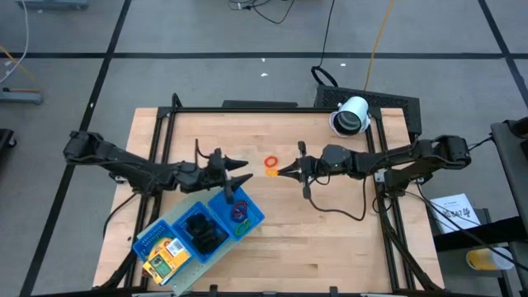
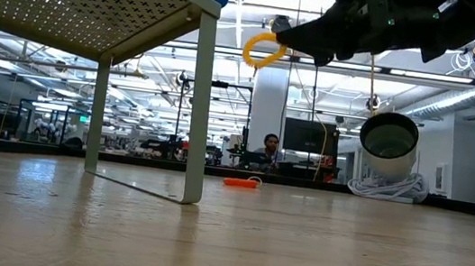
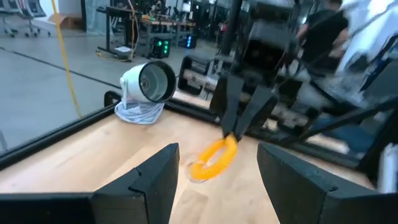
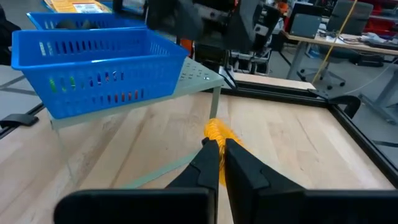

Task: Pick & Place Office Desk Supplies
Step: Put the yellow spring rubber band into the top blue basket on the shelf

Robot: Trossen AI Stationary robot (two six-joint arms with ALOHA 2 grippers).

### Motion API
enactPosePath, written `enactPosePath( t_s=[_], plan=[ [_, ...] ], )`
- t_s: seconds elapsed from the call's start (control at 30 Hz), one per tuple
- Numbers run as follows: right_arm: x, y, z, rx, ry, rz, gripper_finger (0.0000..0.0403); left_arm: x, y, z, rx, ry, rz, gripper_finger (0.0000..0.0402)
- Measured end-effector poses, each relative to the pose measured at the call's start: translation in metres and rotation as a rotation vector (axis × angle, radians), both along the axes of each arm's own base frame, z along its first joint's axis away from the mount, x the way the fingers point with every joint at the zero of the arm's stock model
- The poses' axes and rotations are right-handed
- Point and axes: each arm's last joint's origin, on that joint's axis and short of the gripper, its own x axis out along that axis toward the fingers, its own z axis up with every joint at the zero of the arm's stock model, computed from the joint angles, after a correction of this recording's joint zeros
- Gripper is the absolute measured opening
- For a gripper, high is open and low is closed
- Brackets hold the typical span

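A yellow ring (image 1: 271, 172) hangs in the air in my right gripper (image 1: 285, 171), which is shut on it above the middle of the table. The ring also shows in the low view (image 2: 261, 50) and in the left wrist view (image 3: 213, 159). An orange-red ring (image 1: 271, 161) lies flat on the wood just beyond it (image 2: 239, 182). My left gripper (image 1: 241, 177) is open and empty over the right end of the blue tray (image 1: 252, 219), facing the held ring. The tray holds coloured rings (image 1: 241, 213), black clips (image 1: 202, 231) and yellow packs (image 1: 165, 257). My right gripper pinches the yellow ring's band (image 4: 216, 130) between its two fingertips (image 4: 208, 158). The fingers come nearly level from the table's right side. The ring is lifted clear of the table and juts out past the fingertips toward the left gripper.
A white cylindrical device (image 1: 352, 115) lies on its coiled cord near the far right corner. The blue tray sits on a raised perforated metal stand with thin legs (image 2: 200, 110). A black frame rail (image 1: 272, 110) borders the table. A cable (image 1: 334, 206) trails from the right arm.
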Motion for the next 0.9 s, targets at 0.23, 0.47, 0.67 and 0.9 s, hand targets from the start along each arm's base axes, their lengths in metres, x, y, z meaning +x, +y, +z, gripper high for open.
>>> enactPosePath(
  t_s=[0.23,0.47,0.67,0.9],
  plan=[
    [0.0,0.001,0.001,-0.004,-0.011,0.004,0.0004,0.026,-0.005,-0.005,0.144,0.083,-0.006,0.0228],
    [0.0,0.001,0.003,-0.005,-0.034,0.004,0.0004,0.051,-0.01,-0.004,0.323,0.147,-0.012,0.0228],
    [0.001,0.001,0.007,0.001,-0.07,0.012,0.0004,0.056,-0.009,-0.007,0.349,0.17,0.009,0.0228],
    [0.001,0.008,0.015,0.008,-0.151,0.119,0.0004,0.056,-0.009,-0.009,0.343,0.187,0.006,0.0228]
  ],
)
